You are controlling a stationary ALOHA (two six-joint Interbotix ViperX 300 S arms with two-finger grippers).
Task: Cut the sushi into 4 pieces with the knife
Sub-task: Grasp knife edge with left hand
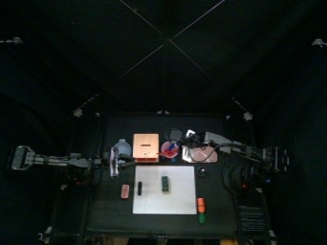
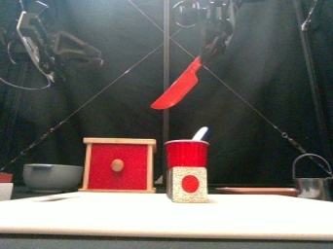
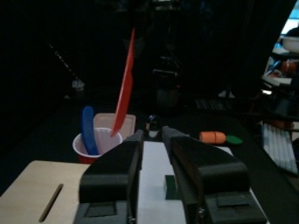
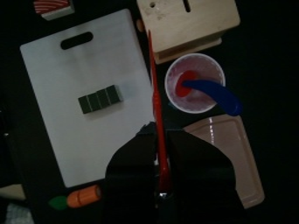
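Note:
The dark green sushi roll (image 1: pixel 166 182) lies on the white cutting board (image 1: pixel 179 194). The front view shows its end (image 2: pixel 189 185), and the right wrist view shows it as a short block (image 4: pixel 100 101). My right gripper (image 4: pixel 159 188) is shut on the red knife (image 2: pixel 178 86), held tilted in the air above the red cup (image 2: pixel 186 156). The blade (image 4: pixel 156 105) hangs over the board's edge beside the cup (image 4: pixel 193 83). A blue-handled spoon (image 4: pixel 222 96) stays in the cup. My left gripper (image 3: pixel 156 140) hovers over the board's left side, open and holding nothing.
The wooden box (image 1: pixel 144 148) stands behind the board, left of the cup, with the pink tray (image 1: pixel 205 153) on the cup's right. A grey bowl (image 2: pixel 53 175) sits far left and a metal pot (image 2: pixel 313 180) far right. A toy carrot (image 1: pixel 202 204) and a red toy (image 1: pixel 125 190) flank the board.

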